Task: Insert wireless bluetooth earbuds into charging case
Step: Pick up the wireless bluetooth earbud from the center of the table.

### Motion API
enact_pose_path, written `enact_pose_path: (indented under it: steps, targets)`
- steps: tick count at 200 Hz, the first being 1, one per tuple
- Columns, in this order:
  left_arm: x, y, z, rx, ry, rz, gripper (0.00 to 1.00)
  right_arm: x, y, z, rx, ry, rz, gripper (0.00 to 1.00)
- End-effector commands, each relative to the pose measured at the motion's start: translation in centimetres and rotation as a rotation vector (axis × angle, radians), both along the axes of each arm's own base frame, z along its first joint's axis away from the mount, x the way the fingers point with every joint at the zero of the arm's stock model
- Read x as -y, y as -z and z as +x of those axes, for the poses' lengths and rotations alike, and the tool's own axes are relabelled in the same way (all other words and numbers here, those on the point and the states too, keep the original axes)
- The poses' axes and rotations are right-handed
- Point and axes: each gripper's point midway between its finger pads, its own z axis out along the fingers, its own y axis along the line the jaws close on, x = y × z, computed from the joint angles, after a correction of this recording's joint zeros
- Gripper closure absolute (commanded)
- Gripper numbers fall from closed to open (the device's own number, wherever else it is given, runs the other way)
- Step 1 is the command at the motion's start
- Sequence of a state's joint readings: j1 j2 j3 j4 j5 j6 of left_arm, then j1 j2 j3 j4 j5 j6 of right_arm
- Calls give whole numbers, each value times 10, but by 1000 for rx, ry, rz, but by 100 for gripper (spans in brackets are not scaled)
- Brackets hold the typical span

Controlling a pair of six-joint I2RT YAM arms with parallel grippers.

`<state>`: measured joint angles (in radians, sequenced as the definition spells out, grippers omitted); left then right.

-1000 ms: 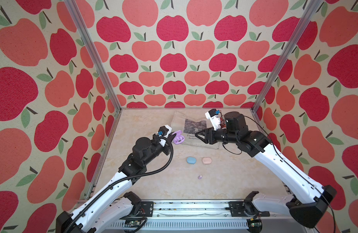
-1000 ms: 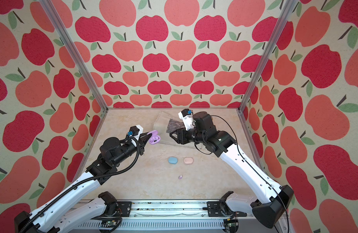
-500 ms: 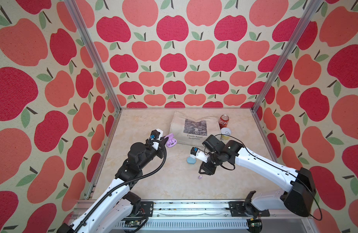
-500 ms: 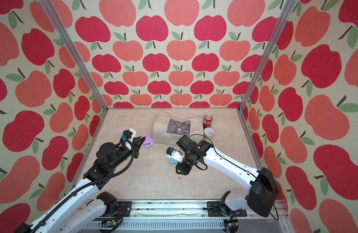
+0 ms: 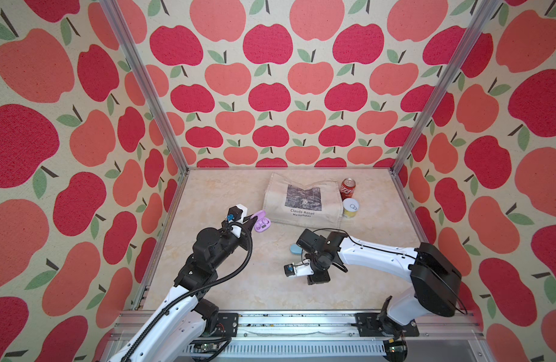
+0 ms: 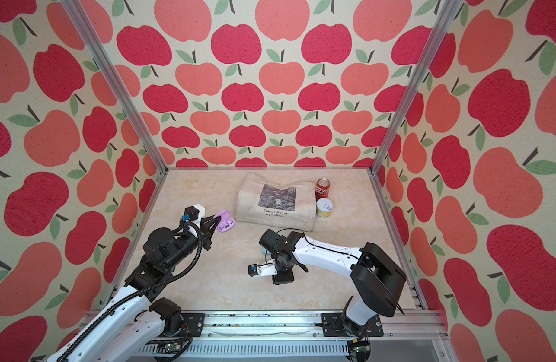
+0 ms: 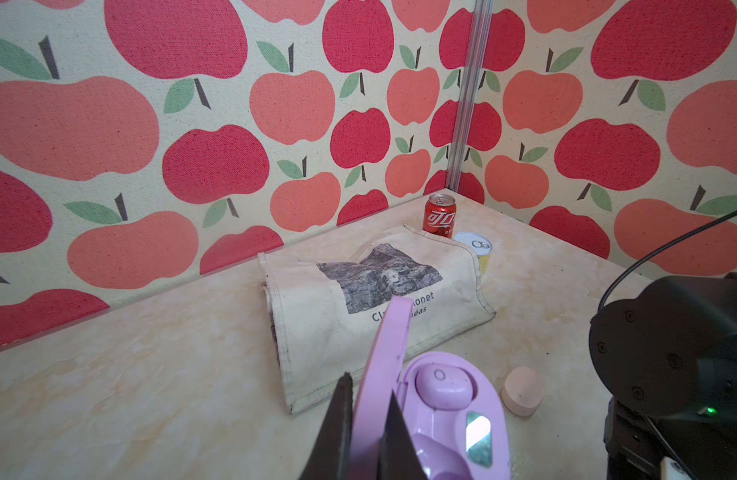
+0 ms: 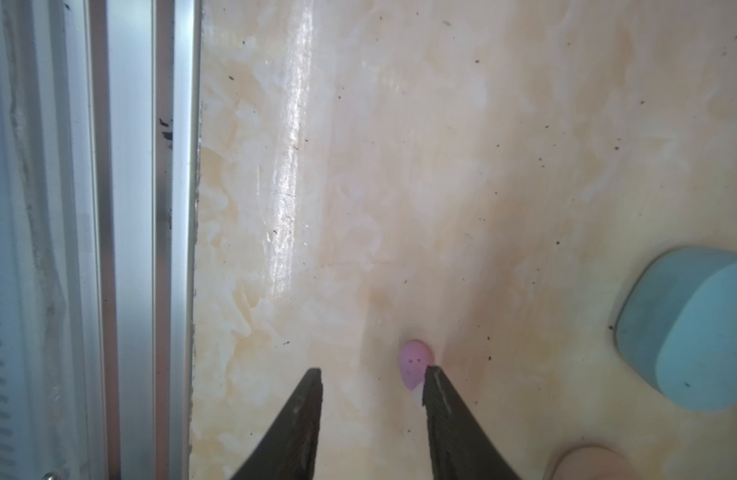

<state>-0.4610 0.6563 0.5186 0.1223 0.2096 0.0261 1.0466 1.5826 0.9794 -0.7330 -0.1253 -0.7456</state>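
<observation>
Cases: three counted. The lilac case (image 7: 450,415) is open, its lid pinched between the left gripper (image 7: 369,386) fingers (image 7: 337,424). The blue case (image 8: 691,332) and pink case (image 7: 523,390) are seen outside the right gripper (image 8: 373,370) fingers (image 8: 454,424), both on the same side.
Earbuds: two confirmed, both lilac. The loose earbud (image 8: 414,361) is seen between the right fingers, beyond the tips. The seated earbud (image 7: 441,384) is just beyond the left fingertips, in the lilac case. Second socket: contents cannot be told.
Cans: two, red can (image 7: 439,216) and yellow can (image 7: 479,249), well beyond the left fingers.
Bags: one bag (image 7: 317,324).
Grippers: two.
</observation>
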Motion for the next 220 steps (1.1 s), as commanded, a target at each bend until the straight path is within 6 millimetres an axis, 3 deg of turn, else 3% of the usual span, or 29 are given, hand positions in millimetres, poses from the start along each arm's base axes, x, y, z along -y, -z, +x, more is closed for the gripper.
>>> enact_pose_path:
  steps: [1, 66, 135, 188, 220]
  targets:
    - [-3, 4, -2, -19, -5, -12, 100, 3, 10, 10, 65, -47, -29, 57]
    - [-6, 7, 2, -29, -14, -19, 100, 3, 30, 19, 91, -36, -62, 60]
    - [-7, 4, 4, -27, -15, -23, 100, 12, 36, 17, 96, -27, -75, 69]
    - [-5, 2, 2, -32, -2, -24, 100, 8, 26, 19, 97, 8, -54, 88]
    - [-2, 6, 5, -48, 9, -30, 100, -3, 2, 26, 51, 126, 38, 94]
